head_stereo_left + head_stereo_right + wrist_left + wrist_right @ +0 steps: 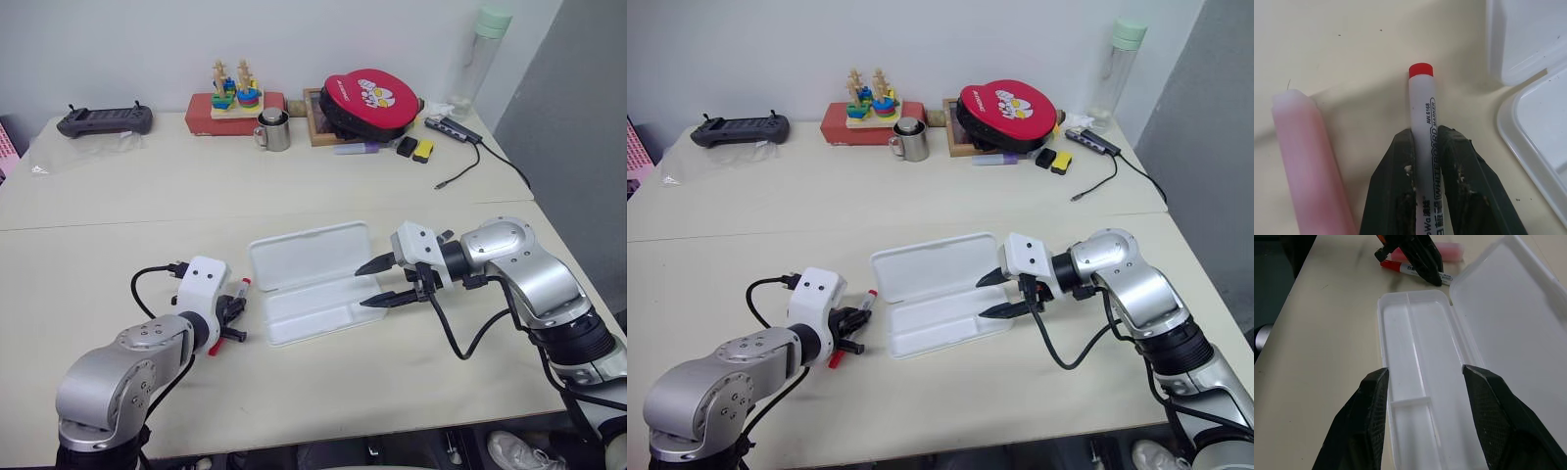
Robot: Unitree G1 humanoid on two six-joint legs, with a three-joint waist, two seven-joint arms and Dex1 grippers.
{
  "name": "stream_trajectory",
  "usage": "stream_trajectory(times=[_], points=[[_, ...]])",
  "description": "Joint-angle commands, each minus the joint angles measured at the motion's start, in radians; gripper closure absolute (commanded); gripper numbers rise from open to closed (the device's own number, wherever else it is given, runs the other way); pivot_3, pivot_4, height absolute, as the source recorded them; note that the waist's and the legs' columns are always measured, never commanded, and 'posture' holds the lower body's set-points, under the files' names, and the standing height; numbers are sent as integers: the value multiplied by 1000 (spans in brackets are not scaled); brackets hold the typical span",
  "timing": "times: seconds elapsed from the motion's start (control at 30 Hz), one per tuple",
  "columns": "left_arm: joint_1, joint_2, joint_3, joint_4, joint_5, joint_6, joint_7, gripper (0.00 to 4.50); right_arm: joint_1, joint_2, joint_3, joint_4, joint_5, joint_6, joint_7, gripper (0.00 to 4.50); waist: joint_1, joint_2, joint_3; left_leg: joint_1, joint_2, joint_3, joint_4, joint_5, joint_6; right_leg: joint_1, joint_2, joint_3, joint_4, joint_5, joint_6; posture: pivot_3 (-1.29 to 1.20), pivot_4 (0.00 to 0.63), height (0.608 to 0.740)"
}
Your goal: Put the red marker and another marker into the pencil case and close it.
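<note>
Here we are at the first pickup. Our left gripper (pixel 1426 147) has its two fingers pinched onto the white barrel of the red marker (pixel 1422 105), which lies on the table (pixel 118 206) just beside the open pencil case (pixel 309 279), on its left. The pink highlighter (pixel 1308 161) (the other marker we need) lies alongside the red one, apart from it, not held. Our right gripper (pixel 1425 406) hovers over the tray end of the case with its fingers spread and nothing between them.

Next, we judge, the marker must be lifted off the table and carried across to the tray, then laid lengthwise in a long compartment. The hold looks off-centre on the barrel, so the pen may tip as it rises.
</note>
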Motion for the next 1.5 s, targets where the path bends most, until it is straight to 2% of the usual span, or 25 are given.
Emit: stream_trajectory(times=[0.03,0.23,0.5,0.63,0.73,0.87,1.07,1.17,1.5], points=[[-19,-4,20,-21,16,-4,-2,4068,-1,-6,-10,-30,8,-14,-3,2023,0,0,0,0,0,0,0,0,0,0,0,0,0,0,0,0,150,740],[-29,20,34,-77,-3,23,-38,4068,0,-10,-12,-35,10,-12,0,2023,0,0,0,0,0,0,0,0,0,0,0,0,0,0,0,0,150,740],[6,230,92,-207,-84,25,-218,4068,-2,-21,-16,-35,10,-16,6,2023,0,-1,1,0,0,0,0,0,0,0,0,0,-1,0,0,0,150,740],[17,381,111,-234,-134,-67,-380,4068,-10,-26,-19,-26,9,-19,6,2023,0,-3,2,0,0,0,0,0,0,0,0,0,-1,0,0,0,150,740],[-6,457,41,-213,-132,-189,-472,4068,-12,-36,-19,-18,3,-28,10,2023,2,-1,3,0,0,0,0,0,0,0,0,0,-1,0,0,0,150,740],[-75,507,-134,-148,-45,-321,-500,4068,-3,-59,-18,-18,1,-40,25,2023,6,-1,3,-1,0,1,0,0,0,0,0,0,-2,0,0,0,150,740],[-219,495,-361,-32,85,-505,-571,4068,4,-92,-27,-24,1,-45,32,2023,9,0,3,-1,0,1,-1,0,0,0,0,0,-2,0,0,0,150,740],[-289,455,-460,76,180,-623,-595,4068,11,-105,-35,-31,4,-37,24,2023,9,0,3,-2,0,1,0,0,0,0,0,0,-3,0,0,0,150,740],[-425,270,-598,301,309,-784,-666,4068,30,-120,-44,-59,12,-16,9,2023,8,0,3,-3,0,1,0,0,0,-1,0,0,-3,0,1,0,150,740]])
